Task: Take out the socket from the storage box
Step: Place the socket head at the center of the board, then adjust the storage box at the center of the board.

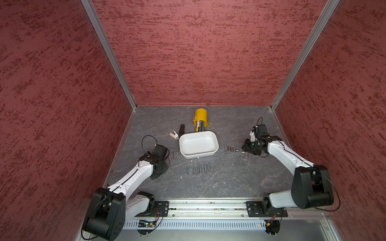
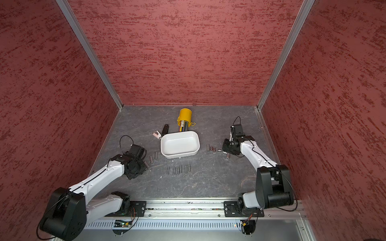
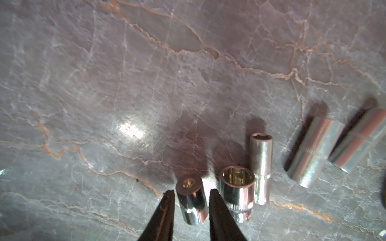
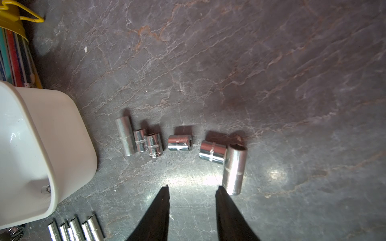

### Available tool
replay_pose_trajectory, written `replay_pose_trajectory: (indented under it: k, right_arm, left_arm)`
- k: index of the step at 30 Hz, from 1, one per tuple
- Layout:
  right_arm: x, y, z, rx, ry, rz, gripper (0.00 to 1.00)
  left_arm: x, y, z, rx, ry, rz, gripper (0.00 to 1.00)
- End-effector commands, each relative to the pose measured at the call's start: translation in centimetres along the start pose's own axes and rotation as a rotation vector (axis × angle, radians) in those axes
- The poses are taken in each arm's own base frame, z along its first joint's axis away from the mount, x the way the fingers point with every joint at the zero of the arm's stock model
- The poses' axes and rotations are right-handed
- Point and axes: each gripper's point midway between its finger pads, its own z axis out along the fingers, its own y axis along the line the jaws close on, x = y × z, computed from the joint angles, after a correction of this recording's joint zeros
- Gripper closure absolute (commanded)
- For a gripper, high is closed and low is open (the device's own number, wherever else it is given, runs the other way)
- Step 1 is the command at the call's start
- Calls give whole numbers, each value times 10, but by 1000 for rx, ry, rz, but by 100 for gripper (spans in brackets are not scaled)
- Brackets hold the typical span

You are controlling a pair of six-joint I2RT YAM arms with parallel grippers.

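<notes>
The white storage box sits mid-table and its inside looks bare in both top views; its corner shows in the right wrist view. My left gripper is low over the table left of the box. Its jaws are open and straddle a short chrome socket lying on the table, with a slim gap on one side. A wider socket lies right beside it. My right gripper is open with nothing between its fingers, next to a long socket right of the box.
Several sockets lie in a row in front of the box, more to its right and left. A yellow pen cup lies tipped behind the box, beside a black tool and a pink item. Red walls enclose the table.
</notes>
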Motion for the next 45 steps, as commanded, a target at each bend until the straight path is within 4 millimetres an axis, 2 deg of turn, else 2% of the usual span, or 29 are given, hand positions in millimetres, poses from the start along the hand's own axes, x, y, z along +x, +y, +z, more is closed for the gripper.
replay_pose_trajectory:
  k: [1,6,11,20,26,31,35,42,45]
  right_arm:
    - [-1,2,3,-8,-2,-1,60]
    - [-1,3,2,-11,1,0,60]
    - [-2,4,1,-12,0,-1,60]
    - [-7,8,-11,-18,-22,-2,60]
    - [-9,19,-23,-36,-39,-27,60]
    - [-7,54,-29,-80,-33,-115,58]
    - [-5,98,-27,-146,-12,-194,54]
    - [-2,154,9,-131,78,-283,49]
    - [-3,175,16,-118,95,-339,50]
  left_arm:
    - [1,1,3,2,7,1,68]
    - [1,1,-2,8,4,2,68]
    - [-2,0,-15,26,-5,-1,67]
    - [-16,-12,-63,127,-69,-4,66]
    - [-26,-35,-91,251,-107,74,65]
    - [-29,-58,-104,346,-105,171,64]
    - [-33,-70,-110,371,-93,223,63]
    - [-43,-85,-116,388,-74,271,62]
    - [-46,-87,-116,386,-67,291,62]
